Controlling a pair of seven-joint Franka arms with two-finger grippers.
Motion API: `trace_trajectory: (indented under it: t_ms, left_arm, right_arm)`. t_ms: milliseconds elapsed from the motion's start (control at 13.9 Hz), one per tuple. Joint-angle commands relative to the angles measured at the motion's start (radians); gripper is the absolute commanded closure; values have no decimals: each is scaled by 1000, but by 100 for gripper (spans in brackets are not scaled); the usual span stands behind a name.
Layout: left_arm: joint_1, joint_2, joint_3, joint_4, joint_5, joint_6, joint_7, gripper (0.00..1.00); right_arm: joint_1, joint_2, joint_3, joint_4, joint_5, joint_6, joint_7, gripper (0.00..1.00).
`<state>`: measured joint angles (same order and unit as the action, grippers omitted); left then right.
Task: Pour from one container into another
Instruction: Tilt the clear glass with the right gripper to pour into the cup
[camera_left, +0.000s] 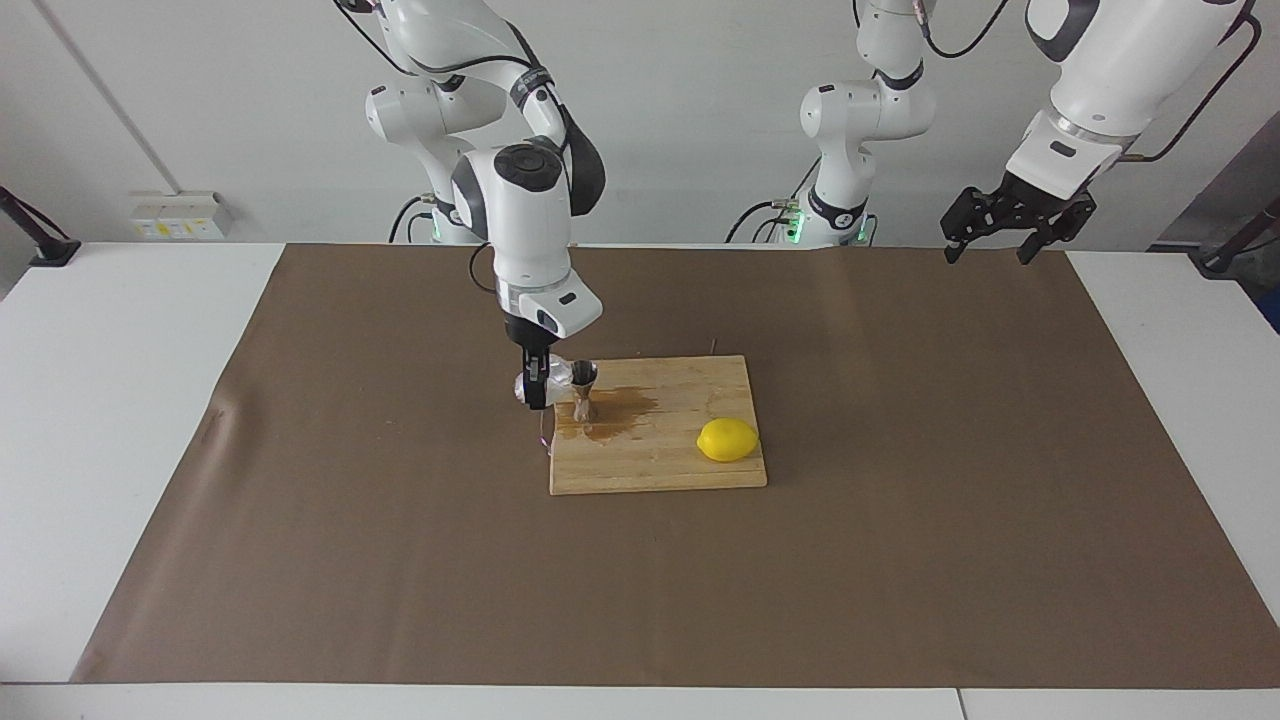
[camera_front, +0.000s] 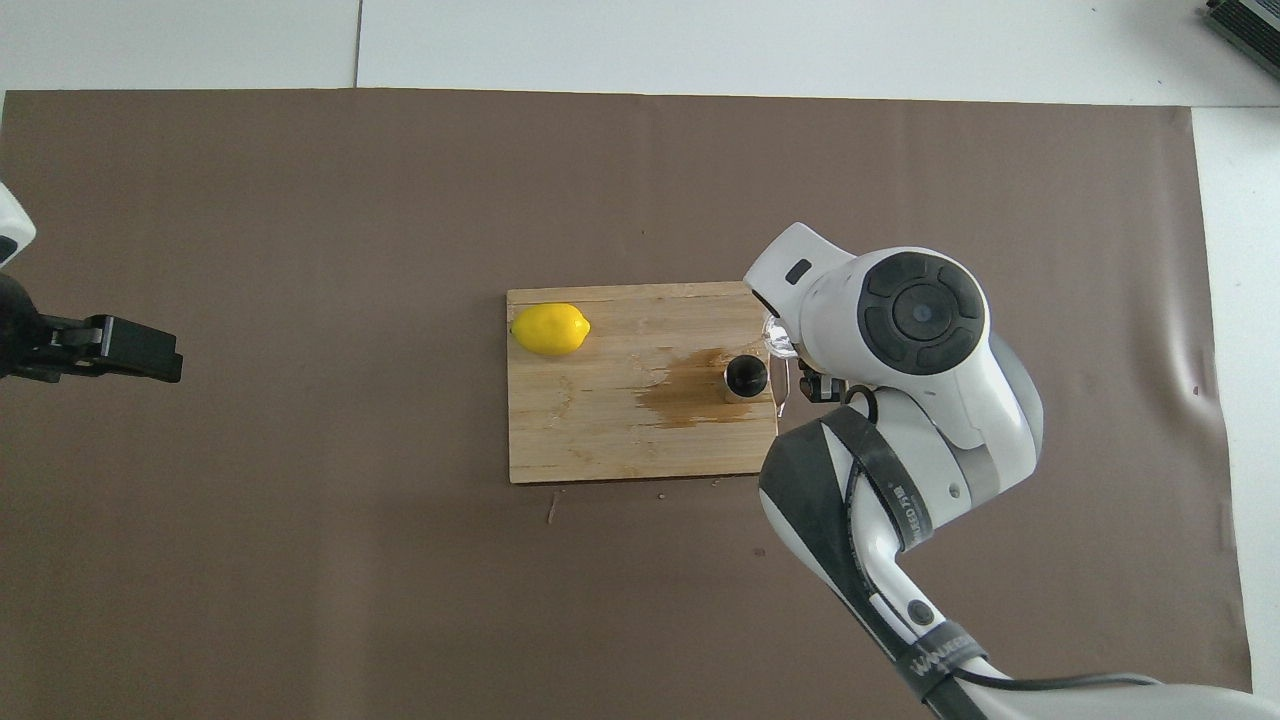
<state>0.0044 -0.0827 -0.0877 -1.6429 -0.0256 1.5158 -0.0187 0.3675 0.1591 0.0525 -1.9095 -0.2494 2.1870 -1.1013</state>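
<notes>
The clear faceted glass cup (camera_left: 529, 384) is held in my right gripper (camera_left: 537, 388), level with the top of the silver jigger (camera_left: 584, 390) and right beside it, toward the right arm's end of the table. The jigger stands upright on the wooden cutting board (camera_left: 690, 465), at the edge of a wet brown stain (camera_left: 622, 408). In the overhead view the jigger (camera_front: 746, 378) shows its dark mouth, and the right wrist hides most of the glass (camera_front: 774, 336). My left gripper (camera_left: 986, 246) hangs open and empty, raised over the left arm's end of the table, waiting.
A yellow lemon (camera_left: 727, 440) lies on the board's corner toward the left arm's end, farther from the robots than the jigger. A brown mat (camera_left: 900, 560) covers the table around the board.
</notes>
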Motion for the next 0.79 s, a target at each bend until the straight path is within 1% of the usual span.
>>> trace_trajectory:
  t_ms: [0,431,718]
  left_arm:
    - [2,-29,2,-28,1,-6,-10,0]
    - [2,-29,0,-28,1,-6,-10,0]
    - [2,-29,2,-28,1,-6,-10,0]
  right_arm:
    - [36,-39,-2,-52,-103,8,20,100]
    - [62,-79,0,-120,-221,8,18,100]
    - [64,-93,0,-144,-261,8,18,100]
